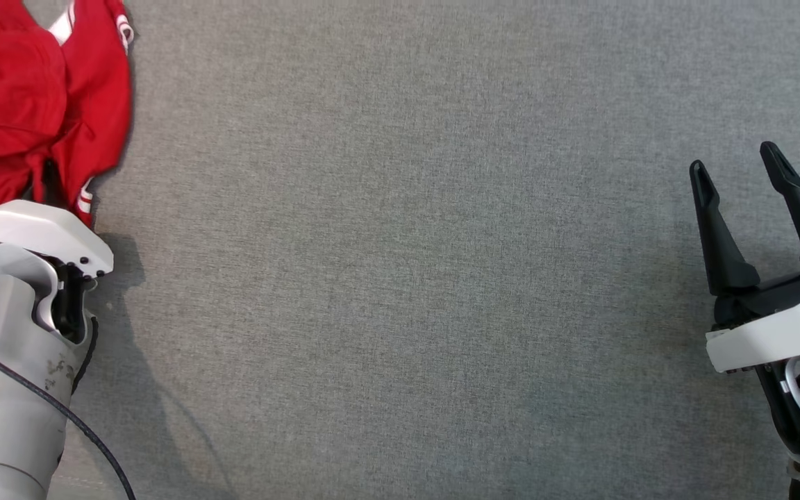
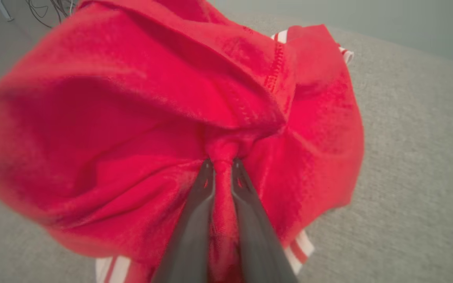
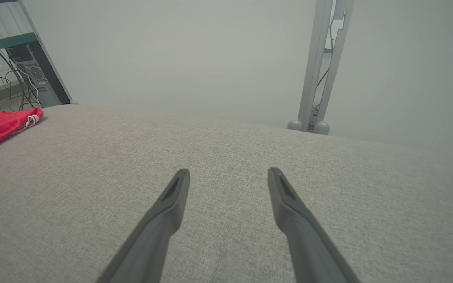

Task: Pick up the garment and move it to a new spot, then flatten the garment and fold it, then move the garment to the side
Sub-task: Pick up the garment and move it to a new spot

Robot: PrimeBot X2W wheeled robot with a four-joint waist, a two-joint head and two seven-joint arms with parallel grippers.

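The garment [image 1: 25, 90], red with white striped trim along its edges, sits crumpled in a heap at the far left of the grey fabric-covered surface [image 1: 407, 243], in the upper left corner of the head view. Its folds bunch up over one another, and a striped hem shows at the top of the heap and another at its lower edge. In the left wrist view the cloth is close and partly blurred. A ridge of it is gathered into a narrow tuck that runs down between the two dark fingers of the left end effector [image 2: 221, 163], which is clenched on that tuck of red fabric with its fingers nearly together. Whether the heap is raised off the surface there, I cannot tell.

In the head view the left arm's pale wrist housing [image 1: 32, 236] lies just below the garment and the dark fingers show beyond it. A black cable [image 1: 60, 410] trails down across the forearm, and the arm's shadow falls to its right.

The right end effector [image 1: 733, 158] hovers well apart from the garment, at the right edge of the head view, released, its two fingers spread wide over bare surface with nothing between them. Beyond the far edge of the surface, the right wrist view shows a grey metal post [image 3: 317, 67] and, to the left, a frame with a computer tower [image 3: 30, 74] and loose wires.
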